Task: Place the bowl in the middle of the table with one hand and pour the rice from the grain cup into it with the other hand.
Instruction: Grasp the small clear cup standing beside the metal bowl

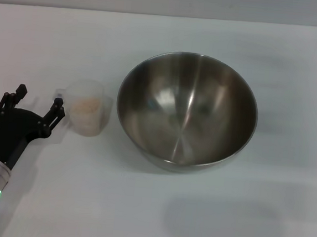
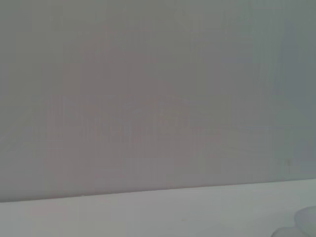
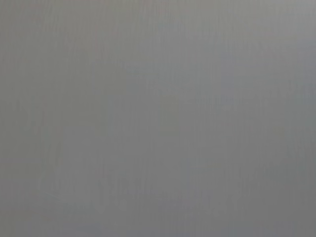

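The big steel bowl (image 1: 187, 110) stands upright on the white table (image 1: 140, 205), a little right of the middle, with nothing inside. Just left of it stands the translucent grain cup (image 1: 87, 106), holding pale beige rice (image 1: 86, 105). My left gripper (image 1: 36, 104) is open at the table's left side, its fingers pointing away from me; its right fingertip sits close beside the cup's handle and holds nothing. The left wrist view shows only a grey wall, the table's far edge and a sliver of the cup (image 2: 303, 222). My right gripper is out of view.
The table's back edge (image 1: 167, 16) meets a grey wall. A faint shadow (image 1: 221, 221) lies on the tabletop in front of the bowl. The right wrist view shows only flat grey.
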You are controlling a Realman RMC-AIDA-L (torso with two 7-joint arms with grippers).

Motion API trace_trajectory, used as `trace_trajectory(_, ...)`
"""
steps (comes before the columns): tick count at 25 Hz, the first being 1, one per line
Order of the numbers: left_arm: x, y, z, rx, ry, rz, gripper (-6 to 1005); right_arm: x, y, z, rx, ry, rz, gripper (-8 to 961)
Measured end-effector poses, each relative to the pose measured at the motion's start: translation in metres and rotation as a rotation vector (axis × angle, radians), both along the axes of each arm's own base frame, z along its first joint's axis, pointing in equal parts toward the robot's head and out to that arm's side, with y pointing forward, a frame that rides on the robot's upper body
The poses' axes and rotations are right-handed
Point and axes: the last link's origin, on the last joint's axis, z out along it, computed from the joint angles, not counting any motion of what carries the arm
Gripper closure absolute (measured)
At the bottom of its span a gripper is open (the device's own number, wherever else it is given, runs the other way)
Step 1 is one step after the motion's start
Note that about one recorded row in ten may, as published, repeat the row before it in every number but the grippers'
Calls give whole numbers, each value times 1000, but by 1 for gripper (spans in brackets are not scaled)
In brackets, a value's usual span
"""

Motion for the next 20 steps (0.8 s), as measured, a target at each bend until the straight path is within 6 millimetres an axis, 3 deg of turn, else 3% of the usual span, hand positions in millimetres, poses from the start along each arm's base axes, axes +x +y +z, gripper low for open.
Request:
trace_trajectory(14, 1, 9, 1, -5, 7, 5, 169, -1, 1, 0, 1, 1, 4, 444)
trace_trajectory(20, 3, 11, -1, -9, 3, 3, 340, -2, 1, 0, 1, 1, 5, 444)
